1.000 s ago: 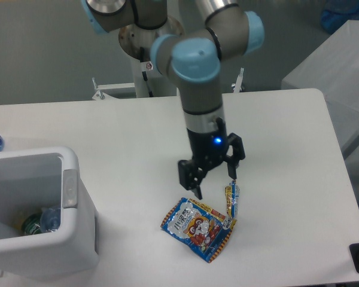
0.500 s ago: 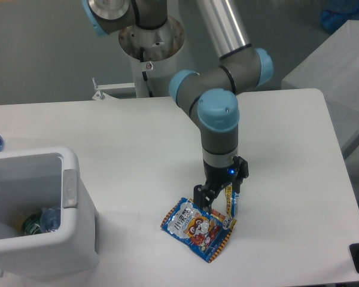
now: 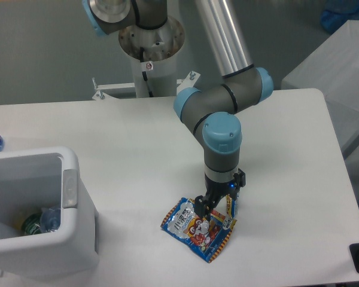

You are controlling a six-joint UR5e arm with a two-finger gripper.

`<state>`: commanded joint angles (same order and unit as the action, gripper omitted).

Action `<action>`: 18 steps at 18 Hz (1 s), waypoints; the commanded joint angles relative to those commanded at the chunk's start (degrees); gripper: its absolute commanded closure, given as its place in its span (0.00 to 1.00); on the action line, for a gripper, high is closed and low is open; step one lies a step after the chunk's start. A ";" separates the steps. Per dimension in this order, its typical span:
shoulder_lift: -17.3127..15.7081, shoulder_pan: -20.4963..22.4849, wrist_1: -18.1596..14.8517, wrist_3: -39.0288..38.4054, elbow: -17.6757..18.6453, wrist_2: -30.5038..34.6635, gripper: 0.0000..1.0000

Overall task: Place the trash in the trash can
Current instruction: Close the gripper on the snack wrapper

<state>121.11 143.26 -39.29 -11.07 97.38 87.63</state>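
I've got the gripper [image 3: 213,207] pointing straight down, right at the top edge of the snack bag [image 3: 198,228], fingers still a little above the foil; I see one dark finger [image 3: 201,205] above the bag's upper edge, the other side is partly hidden by the wrist, so I cannot tell whether the jaws are closed or parted above it. The snack bag lies flat on the white table [image 3: 137,137], well to the right of the trash can [image 3: 78,236], blue-orange with the cartoon face up. The thin yellow-blue wrapper [image 3: 230,210] runs along the bag's right side, touching or overlapping its upper right corner, just beside the gripper. The trash can sits at the left edge of the table, grey tab [image 3: 69,187] on its right rim, open top. Inside it, low at the bottom, I see the crushed bottle [image 3: 39,221], clear with a green-looking cap or label end; the label colour is hard to make out. Blue-capped arm joints [image 3: 222,133] stack above the gripper, elbow bent back toward the base behind the table.
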 joint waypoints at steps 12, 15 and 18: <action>2.82 -0.97 0.00 -1.40 -1.41 0.00 0.00; 3.17 -1.14 0.00 -1.76 -1.50 0.09 0.00; 3.34 -1.67 0.00 -1.85 -1.84 0.09 0.00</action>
<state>124.45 141.60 -39.29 -12.92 95.54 87.71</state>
